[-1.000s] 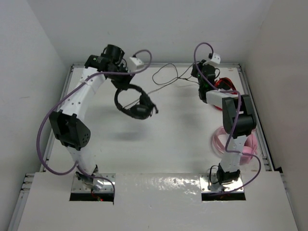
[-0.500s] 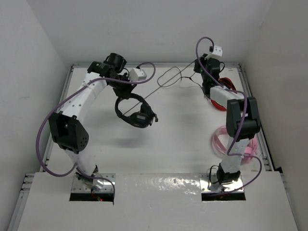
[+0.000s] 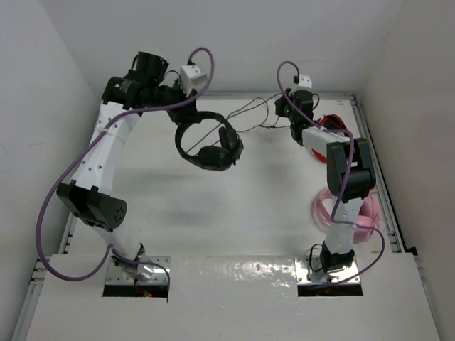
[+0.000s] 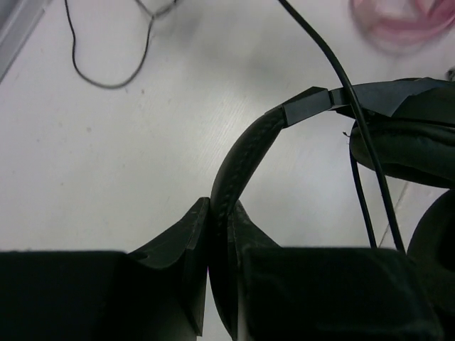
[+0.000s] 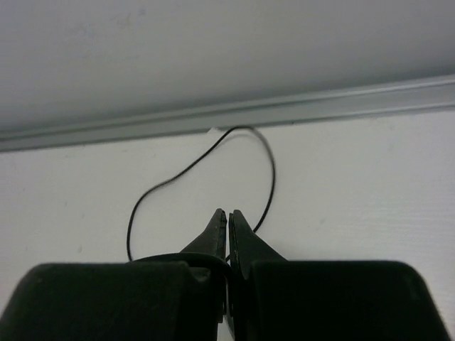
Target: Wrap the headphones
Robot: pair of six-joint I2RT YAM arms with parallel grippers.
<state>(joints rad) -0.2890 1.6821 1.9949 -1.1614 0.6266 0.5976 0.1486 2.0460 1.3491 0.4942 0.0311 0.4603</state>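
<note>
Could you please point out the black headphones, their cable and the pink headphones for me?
black headphones (image 3: 212,158): top external view, on an earcup.
cable (image 5: 274,174): right wrist view, on the right side of its loop.
pink headphones (image 3: 320,209): top external view, on the left of the band.

Black, wedge-shaped fingers (image 4: 192,241) form the left hand (image 4: 219,213) and right hand (image 5: 227,217). Just behind each sits a small white camera block (image 3: 188,74), fed by a purple cable (image 3: 53,192) looping along white arm shells (image 3: 106,153) with black joints (image 3: 99,206).
</note>
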